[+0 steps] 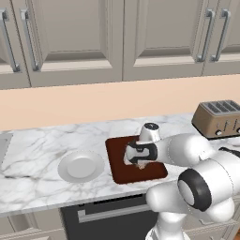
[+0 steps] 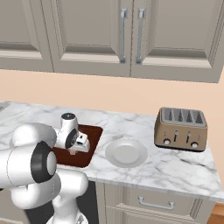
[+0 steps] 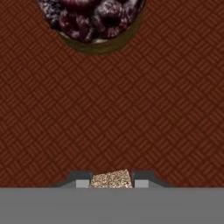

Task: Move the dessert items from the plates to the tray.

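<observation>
My gripper (image 3: pixel 111 183) hangs just above the dark reddish-brown tray (image 3: pixel 112 109), shut on the pale tan morsel (image 3: pixel 111 178), which sits pinched between the two fingertips. The maroon bumpy cupcake (image 3: pixel 96 19) rests on the tray ahead of the fingers. In the base views the hand (image 1: pixel 140 153) (image 2: pixel 78 142) points down over the tray (image 1: pixel 118 172) (image 2: pixel 91 132). One white plate (image 1: pixel 80 166) lies bare to the left of the tray. Another white plate (image 2: pixel 127 153) lies bare to its right.
A metallic brown toaster (image 1: pixel 218 117) (image 2: pixel 180 129) stands at the right end of the marble counter (image 1: pixel 37 150). Wall cabinets hang above. The counter's front edge runs just below the tray and plates. My own arm hides part of the tray.
</observation>
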### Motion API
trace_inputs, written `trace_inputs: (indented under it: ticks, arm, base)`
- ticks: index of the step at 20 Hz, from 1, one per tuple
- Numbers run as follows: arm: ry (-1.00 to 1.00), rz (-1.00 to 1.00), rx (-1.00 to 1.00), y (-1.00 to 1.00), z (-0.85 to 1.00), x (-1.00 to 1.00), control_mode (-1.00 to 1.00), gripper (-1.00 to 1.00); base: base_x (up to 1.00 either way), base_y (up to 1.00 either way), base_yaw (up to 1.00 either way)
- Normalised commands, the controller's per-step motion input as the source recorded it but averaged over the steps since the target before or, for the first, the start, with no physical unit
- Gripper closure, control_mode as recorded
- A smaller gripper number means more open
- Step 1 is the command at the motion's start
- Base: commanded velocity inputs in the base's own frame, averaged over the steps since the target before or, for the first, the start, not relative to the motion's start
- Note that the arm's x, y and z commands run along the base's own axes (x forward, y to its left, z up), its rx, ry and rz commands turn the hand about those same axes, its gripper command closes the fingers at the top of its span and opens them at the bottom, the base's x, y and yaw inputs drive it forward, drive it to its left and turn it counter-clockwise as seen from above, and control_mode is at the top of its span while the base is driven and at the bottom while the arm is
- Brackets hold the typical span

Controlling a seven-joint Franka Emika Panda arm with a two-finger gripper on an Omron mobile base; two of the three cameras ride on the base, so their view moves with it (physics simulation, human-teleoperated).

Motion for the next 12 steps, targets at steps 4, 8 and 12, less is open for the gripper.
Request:
trace_inputs:
  ticks: [4,8,12]
  arm:
    - [0.0,0.0,0.0,0.04,0.0,0.0,-1.0,-1.0]
    - [0.0,0.0,0.0,0.01,0.0,0.0,-1.0,-1.0]
    - [-0.01,0.0,0.0,0.01,0.08,-0.01,-1.0,-1.0]
  base:
    - [0.0,0.0,0.0]
    - [0.0,0.0,0.0]
    - [0.0,0.0,0.0]
